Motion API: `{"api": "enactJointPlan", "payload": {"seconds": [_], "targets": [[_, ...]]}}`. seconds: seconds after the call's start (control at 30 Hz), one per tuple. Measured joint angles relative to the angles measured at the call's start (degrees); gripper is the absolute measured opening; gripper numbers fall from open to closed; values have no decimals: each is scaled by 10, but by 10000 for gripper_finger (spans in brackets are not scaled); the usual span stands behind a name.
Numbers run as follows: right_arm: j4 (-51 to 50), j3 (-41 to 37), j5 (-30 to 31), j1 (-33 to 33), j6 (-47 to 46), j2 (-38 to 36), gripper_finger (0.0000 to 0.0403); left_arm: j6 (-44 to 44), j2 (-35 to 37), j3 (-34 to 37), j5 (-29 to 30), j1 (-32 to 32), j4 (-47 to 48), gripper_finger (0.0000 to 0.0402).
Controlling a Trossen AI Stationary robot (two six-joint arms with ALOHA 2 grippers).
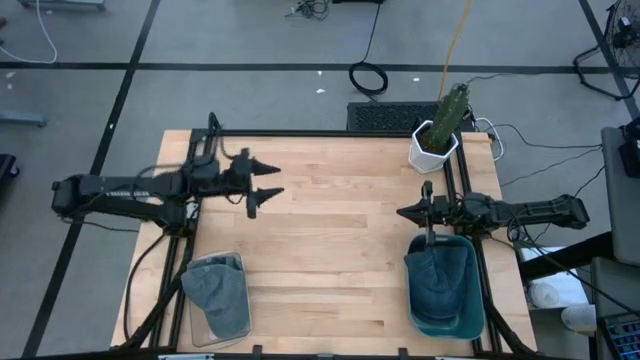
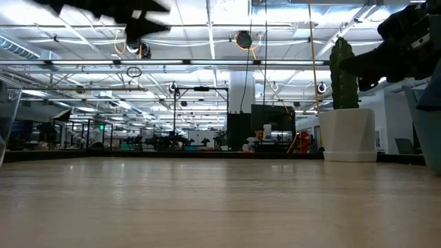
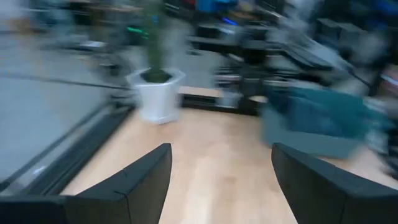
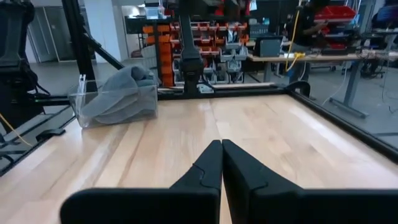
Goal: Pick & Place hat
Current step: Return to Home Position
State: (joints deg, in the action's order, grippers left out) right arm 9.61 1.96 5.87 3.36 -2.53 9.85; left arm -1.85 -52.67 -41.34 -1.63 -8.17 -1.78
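A grey hat [image 1: 217, 292] lies in a clear bin [image 1: 234, 257] at the table's near left; the right wrist view shows the hat [image 4: 121, 87] bulging over the bin's wall. A dark blue hat [image 1: 445, 277] fills a teal bin [image 1: 445, 325] at the near right; the left wrist view shows the teal bin [image 3: 317, 121] blurred. My left gripper [image 1: 276, 180] [image 3: 221, 168] hangs open above the table's left-centre, touching nothing. My right gripper [image 1: 402, 212] [image 4: 221, 152] is shut and holds nothing, just beyond the teal bin's far edge.
A cactus in a white pot [image 1: 436, 140] [image 2: 347, 114] stands at the table's far right corner. Bare wood [image 1: 335, 250] stretches between the two bins. Dark rails [image 1: 300, 133] frame the table's edges.
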Motion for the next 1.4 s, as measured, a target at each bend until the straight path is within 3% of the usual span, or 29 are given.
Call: {"api": "enactJointPlan", "payload": {"seconds": [0.13,0.27,0.37,0.47,0.63,0.77,1.17,1.4], "targets": [[-17,0,0,0,-4,2,0,-59,83,200,84,-2,-176,280],[-21,-1,0,0,-5,3,0,-79,180,347,87,0,-310,280],[-14,-1,0,0,-5,3,0,-80,248,406,66,0,-317,280],[-13,-1,0,0,-5,3,0,-70,300,403,38,1,-215,280],[-13,-1,0,0,-5,3,0,-41,353,407,-12,2,-155,280],[-13,-1,0,0,-4,3,0,-33,372,407,-13,2,-82,280],[-12,-1,0,0,-4,3,0,22,482,406,-13,-15,-33,280],[-13,-1,0,0,-4,3,0,1,485,406,-13,-17,-26,280]]}}
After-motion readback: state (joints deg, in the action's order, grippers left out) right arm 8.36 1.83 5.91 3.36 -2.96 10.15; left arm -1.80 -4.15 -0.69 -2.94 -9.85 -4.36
